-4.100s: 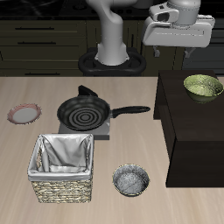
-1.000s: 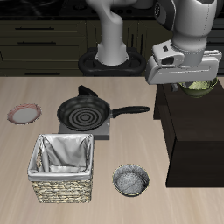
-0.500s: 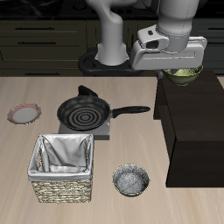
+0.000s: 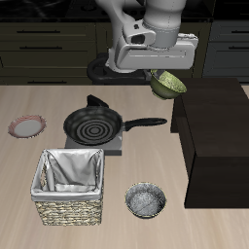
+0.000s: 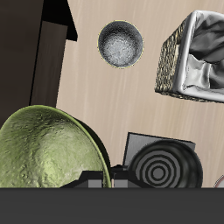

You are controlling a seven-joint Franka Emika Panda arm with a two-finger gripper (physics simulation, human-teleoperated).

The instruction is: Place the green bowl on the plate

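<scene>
My gripper (image 4: 162, 75) is shut on the green bowl (image 4: 169, 85), gripping its rim and holding it tilted in the air beside the dark cabinet, above the table's back part. In the wrist view the green bowl (image 5: 48, 149) hangs close under the camera and the fingers show at the bottom, closed on its rim. The plate (image 4: 26, 126), small with a reddish-pink rim, lies on the table far across from the bowl, beyond the frying pan.
A black frying pan (image 4: 92, 125) with its handle toward the cabinet sits on a small burner. A wicker basket with grey cloth (image 4: 69, 184) and a grey speckled bowl (image 4: 145, 200) stand near the front edge. A dark cabinet (image 4: 217, 136) fills one side.
The gripper came down on the green bowl on the dark cabinet, took hold of it and has lifted and carried it off the cabinet toward the table's middle. The bowl now hangs tilted.
</scene>
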